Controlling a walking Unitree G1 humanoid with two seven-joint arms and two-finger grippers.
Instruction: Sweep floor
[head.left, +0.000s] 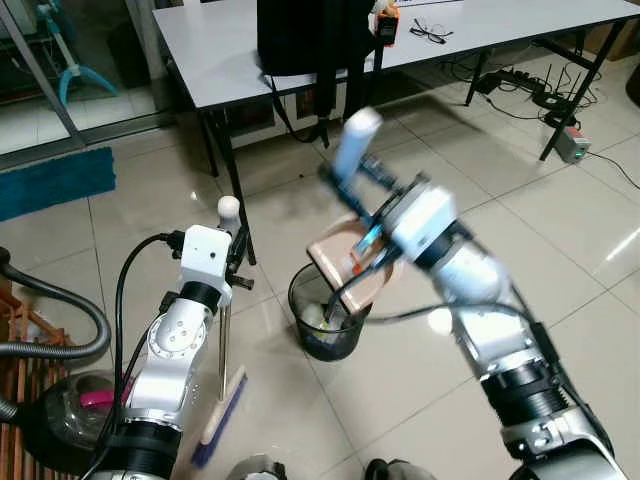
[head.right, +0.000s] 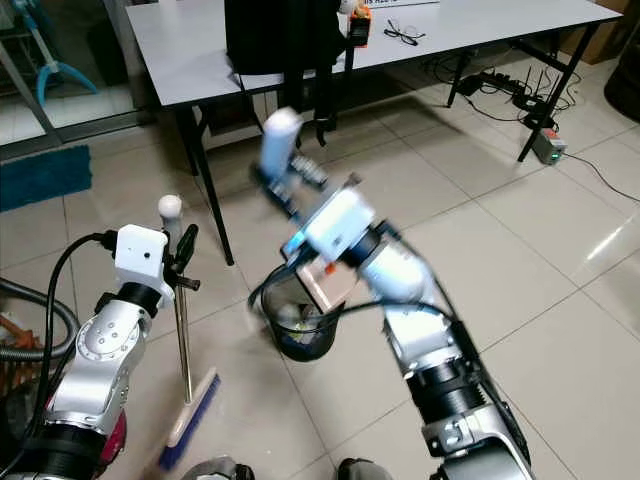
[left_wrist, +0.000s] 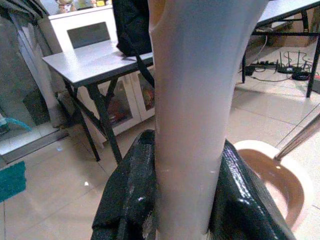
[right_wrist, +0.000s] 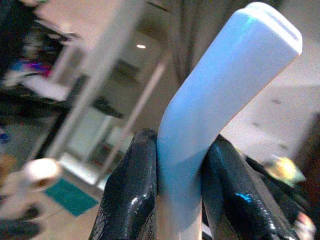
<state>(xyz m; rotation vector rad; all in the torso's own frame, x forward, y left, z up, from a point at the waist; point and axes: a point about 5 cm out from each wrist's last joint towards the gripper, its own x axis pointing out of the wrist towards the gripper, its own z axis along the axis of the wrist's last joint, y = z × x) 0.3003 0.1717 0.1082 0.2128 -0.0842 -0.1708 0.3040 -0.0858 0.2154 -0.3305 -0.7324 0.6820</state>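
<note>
Fingers (right_wrist: 130, 195) of the right gripper (head.left: 352, 178) pinch the pale blue handle of a dustpan (head.left: 352, 262), which is tilted over a black mesh wastebasket (head.left: 328, 322) on the tiled floor (head.left: 560, 250). Fingers (left_wrist: 131, 192) of the left gripper (head.left: 238, 262) clamp the shaft of a broom (head.left: 224, 395); it stands about upright, bristle head resting on the floor beside the wastebasket.

Risks, as judged: the pan looks wider than the basket mouth, so dirt could spill past the rim onto the tiles w/ a fast tip. The pan's edge could also knock the light basket over. The right arm is motion-blurred, so exact pan-to-rim contact can't be told.

Around: a white tabletop (head.left: 220, 50) on black folding legs stands just behind, w/ a black bag (head.left: 310, 35) and eyeglasses (head.left: 430, 32) on it. A vacuum cleaner (head.left: 60, 400) and its hose sit at the robot's left. A power strip (head.left: 510, 78) w/ cables lies under the table. The table legs and the hose would crowd any broom strokes.
</note>
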